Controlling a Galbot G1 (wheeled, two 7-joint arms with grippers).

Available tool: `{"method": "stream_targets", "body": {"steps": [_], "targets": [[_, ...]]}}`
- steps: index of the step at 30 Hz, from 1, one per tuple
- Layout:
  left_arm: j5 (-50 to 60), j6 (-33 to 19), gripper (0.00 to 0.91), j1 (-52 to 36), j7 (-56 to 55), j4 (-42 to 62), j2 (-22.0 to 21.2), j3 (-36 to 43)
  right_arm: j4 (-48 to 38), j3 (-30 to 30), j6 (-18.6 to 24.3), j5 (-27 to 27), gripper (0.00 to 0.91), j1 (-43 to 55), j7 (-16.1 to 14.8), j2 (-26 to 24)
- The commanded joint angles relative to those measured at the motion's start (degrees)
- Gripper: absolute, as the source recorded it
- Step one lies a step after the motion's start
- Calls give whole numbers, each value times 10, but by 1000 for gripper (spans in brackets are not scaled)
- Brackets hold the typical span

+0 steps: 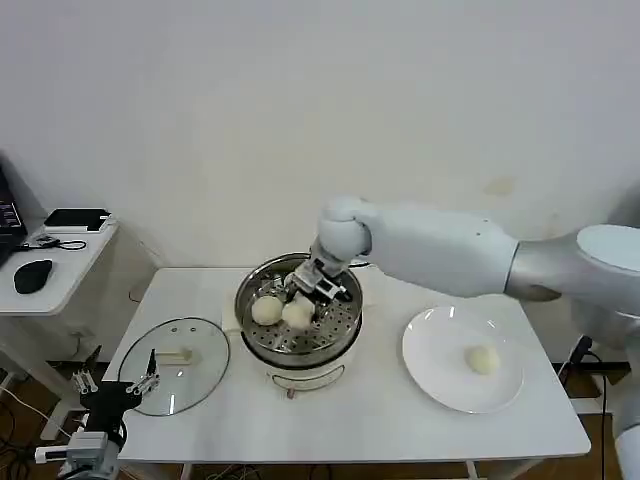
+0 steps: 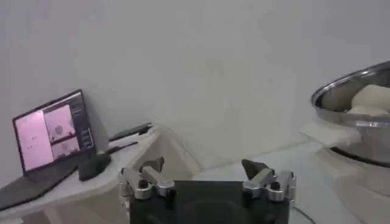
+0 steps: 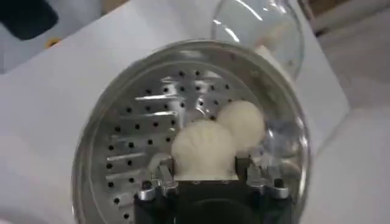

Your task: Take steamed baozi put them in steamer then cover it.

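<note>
The placing step is in hand: the right gripper (image 3: 206,178) is down inside the round shiny stainless-steel steamer (image 1: 345,325), its fingers pinching a smooth, pale cream-white dough baozi (image 3: 204,149) from both sides just above the perforated tray floor. A second baozi (image 3: 242,125) sits touching it on the tray; in the head view it is hard to tell whether a third lies behind the gripper, so I count two for certain. One more small round baozi (image 1: 483,359) waits on the flat white plate (image 1: 432,368) toward the robot's right on the white table (image 1: 380,420). The round clear glass cover (image 1: 195,380) with its metal rim and pale handle lies flat on the table on the steamer's other side. The left gripper (image 2: 207,178) is held up near the table's left front corner, idle, its fingers spread. Next, I judge, the right gripper should release, lift clear, and fetch the plate's baozi; covering comes afterward.
</note>
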Motion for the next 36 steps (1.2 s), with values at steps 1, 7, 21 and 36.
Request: {"method": "stream_targets", "body": {"steps": [1,7,21,36], "targets": [[0,-1,907,1,0,0,0,-1,3,-13,44,-30,655,-12,-2,15],[0,-1,907,1,0,0,-1,-1,2,-14,50,-29,665,-14,-1,15],[-1,-2,907,-1,0,0,0,-1,4,-14,55,-8,907,-11,20,11],[-12,-1,907,1,1,6,32,-5,31,24,-19,97,907,79,72,-145]]}}
